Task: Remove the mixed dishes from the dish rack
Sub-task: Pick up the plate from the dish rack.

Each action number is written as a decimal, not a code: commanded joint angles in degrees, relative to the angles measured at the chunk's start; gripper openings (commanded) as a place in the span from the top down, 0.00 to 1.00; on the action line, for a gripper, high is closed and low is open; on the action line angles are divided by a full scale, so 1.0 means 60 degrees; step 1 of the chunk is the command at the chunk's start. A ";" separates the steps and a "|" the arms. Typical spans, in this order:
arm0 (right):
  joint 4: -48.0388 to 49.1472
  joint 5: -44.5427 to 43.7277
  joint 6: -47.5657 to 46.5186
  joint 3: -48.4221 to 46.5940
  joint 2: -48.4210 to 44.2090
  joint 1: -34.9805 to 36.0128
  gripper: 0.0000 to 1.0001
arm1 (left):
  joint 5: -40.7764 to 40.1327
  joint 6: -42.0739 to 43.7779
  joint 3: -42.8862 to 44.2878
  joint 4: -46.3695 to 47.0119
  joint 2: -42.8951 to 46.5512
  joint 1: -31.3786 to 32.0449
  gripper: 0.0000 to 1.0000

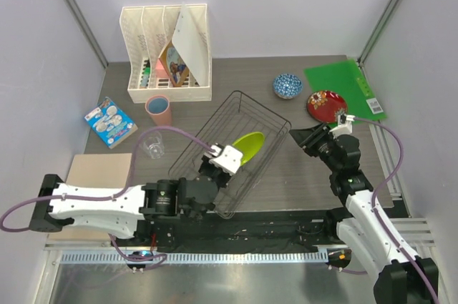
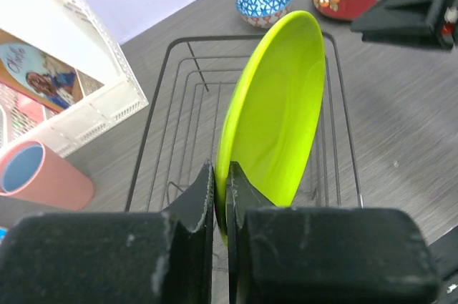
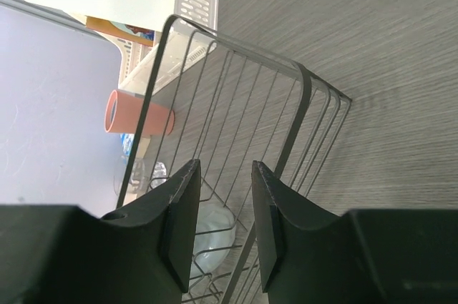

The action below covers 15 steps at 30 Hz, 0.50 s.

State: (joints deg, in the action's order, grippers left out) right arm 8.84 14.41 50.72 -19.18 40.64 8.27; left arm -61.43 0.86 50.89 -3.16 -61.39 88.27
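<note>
The black wire dish rack (image 1: 266, 119) lies at the table's middle. A lime-green plate (image 1: 250, 146) is held up above it. My left gripper (image 1: 215, 159) is shut on the plate's near rim; the left wrist view shows the plate (image 2: 275, 114) pinched between the fingers (image 2: 220, 189). My right gripper (image 1: 306, 139) is open and empty just right of the rack, facing its wires (image 3: 300, 96). On the table stand a pink cup (image 1: 158, 109), a clear tumbler (image 1: 154, 146), a blue patterned bowl (image 1: 287, 86) and a red patterned plate (image 1: 326, 104). No white plate shows clearly.
A white slotted file organizer (image 1: 168, 54) stands at the back left. A green folder (image 1: 343, 86) lies at the back right, a blue packet (image 1: 109, 121) and a tan board (image 1: 100, 175) at the left. A pale rounded thing (image 3: 215, 236) shows through the rack wires, unclear.
</note>
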 commanded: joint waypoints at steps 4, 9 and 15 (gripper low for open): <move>-0.0403 0.0014 -0.0206 -0.1430 -0.0753 0.0042 0.59 | 0.1490 -0.2735 0.0468 -0.0718 0.1425 -0.1760 1.00; -0.0522 0.0394 -0.0163 -0.1857 -0.0768 0.0042 0.58 | 0.3027 -0.3980 0.0526 -0.1070 0.1866 -0.3240 1.00; 0.0752 0.2004 0.0365 -0.2090 0.0007 0.0057 0.52 | 0.6907 -0.5839 0.0760 -0.0969 0.1502 -0.5334 1.00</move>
State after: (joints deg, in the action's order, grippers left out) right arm 7.64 18.94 51.18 -28.58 37.67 8.27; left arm -37.39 -23.79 52.34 -10.87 -50.92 62.06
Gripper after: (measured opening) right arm 0.461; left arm 0.042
